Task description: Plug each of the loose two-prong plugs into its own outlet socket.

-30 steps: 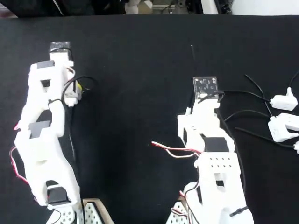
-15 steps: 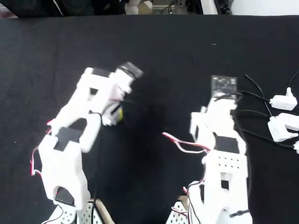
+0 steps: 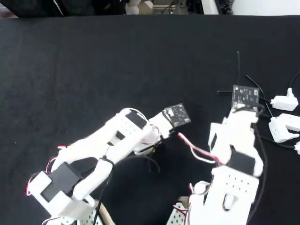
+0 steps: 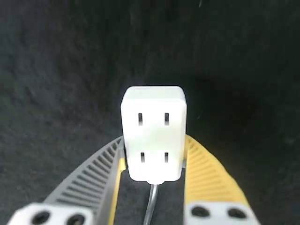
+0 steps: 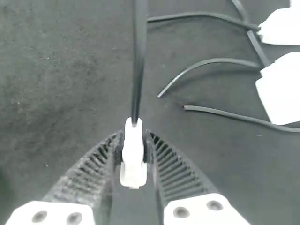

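Black cloth worktop (image 3: 70, 56).

Left arm (image 3: 117, 140) is angled from the near-left corner toward the middle. Left end effector (image 4: 153, 143) is clamped on a white rounded outlet block (image 4: 153, 131), with the grey finger (image 4: 101, 168) and the yellow finger (image 4: 206, 168) each touching one side. Two pairs of slots face the wrist camera, and a cord leaves the block between the fingers. Can't tell if the block touches the worktop.

Right arm (image 3: 234, 154) sits right of the middle. Right end effector (image 5: 133, 138) is closed on a small white plug (image 5: 133, 161), pinched between its ribbed black fingers. The plug's black cord (image 5: 138, 56) runs straight out toward the far edge.

At the right edge, a smaller white plug piece (image 3: 284, 101) lies on the far side, with a larger white plug piece (image 3: 285, 127) just beside it on the near side. Thin black cables (image 5: 206, 63) trail from them toward the middle. Both pieces are apart from the right end effector.
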Available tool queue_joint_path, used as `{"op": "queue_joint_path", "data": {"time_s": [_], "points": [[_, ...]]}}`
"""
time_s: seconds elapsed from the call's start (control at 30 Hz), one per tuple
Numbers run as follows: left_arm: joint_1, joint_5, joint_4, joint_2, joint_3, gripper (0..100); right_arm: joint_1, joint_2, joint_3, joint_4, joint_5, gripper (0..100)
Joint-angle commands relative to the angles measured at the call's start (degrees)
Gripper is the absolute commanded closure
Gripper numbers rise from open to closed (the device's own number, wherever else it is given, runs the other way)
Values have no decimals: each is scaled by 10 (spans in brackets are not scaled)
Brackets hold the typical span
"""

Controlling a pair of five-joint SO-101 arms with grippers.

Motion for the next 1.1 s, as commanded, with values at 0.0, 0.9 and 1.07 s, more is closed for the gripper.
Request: {"op": "queue_joint_path", "data": {"time_s": [0.0, 0.9, 1.07], "points": [[28, 15, -18, -18, -16, 938, 15, -127, -36, 65, 7, 986], [-18, 162, 62, -276, 56, 682, -80, -296, -93, 39, -106, 987], [-78, 179, 63, -513, 175, 682, -201, -290, -83, -66, -209, 987]]}}
